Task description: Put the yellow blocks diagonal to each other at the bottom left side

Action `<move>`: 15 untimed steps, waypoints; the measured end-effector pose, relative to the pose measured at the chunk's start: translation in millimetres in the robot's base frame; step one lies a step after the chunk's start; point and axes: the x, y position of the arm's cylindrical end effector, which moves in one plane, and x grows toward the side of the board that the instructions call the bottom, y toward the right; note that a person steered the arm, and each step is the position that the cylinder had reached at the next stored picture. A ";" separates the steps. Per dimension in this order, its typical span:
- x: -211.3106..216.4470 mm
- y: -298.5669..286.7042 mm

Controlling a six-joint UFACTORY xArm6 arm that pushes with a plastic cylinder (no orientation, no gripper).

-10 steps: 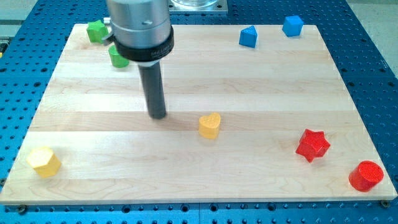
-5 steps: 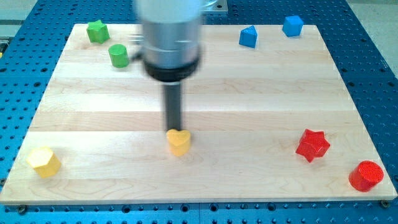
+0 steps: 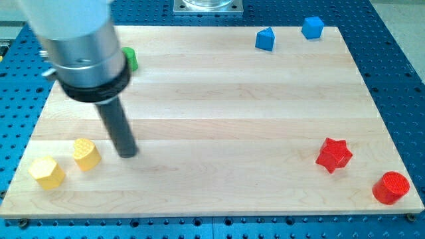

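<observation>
The yellow heart block (image 3: 86,154) lies at the board's bottom left, just up and to the right of the yellow hexagonal block (image 3: 46,172), with a small gap between them. My tip (image 3: 128,154) rests on the board a little to the right of the yellow heart block, not touching it.
A green cylinder (image 3: 130,59) shows partly behind the arm at the top left. A blue block (image 3: 265,39) and a blue cube (image 3: 312,27) lie at the top right. A red star (image 3: 333,155) and a red cylinder (image 3: 390,188) lie at the bottom right.
The yellow heart block has slid from the board's middle to the bottom left, beside the yellow hexagon. My tip has moved left with it and the arm now hides the green star.
</observation>
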 end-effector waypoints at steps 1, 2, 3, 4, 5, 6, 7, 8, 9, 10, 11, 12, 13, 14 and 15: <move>46.7 -26.1; 41.8 -106.1; 30.1 -124.3; 28.8 -101.1; 20.5 -56.2; 12.7 -42.3; -28.6 -108.8; -33.6 -183.4; -29.4 -182.8; 7.1 -183.4; 19.4 -182.6; 19.4 -166.9; 19.4 -154.0; 20.1 -133.9; 20.1 -99.2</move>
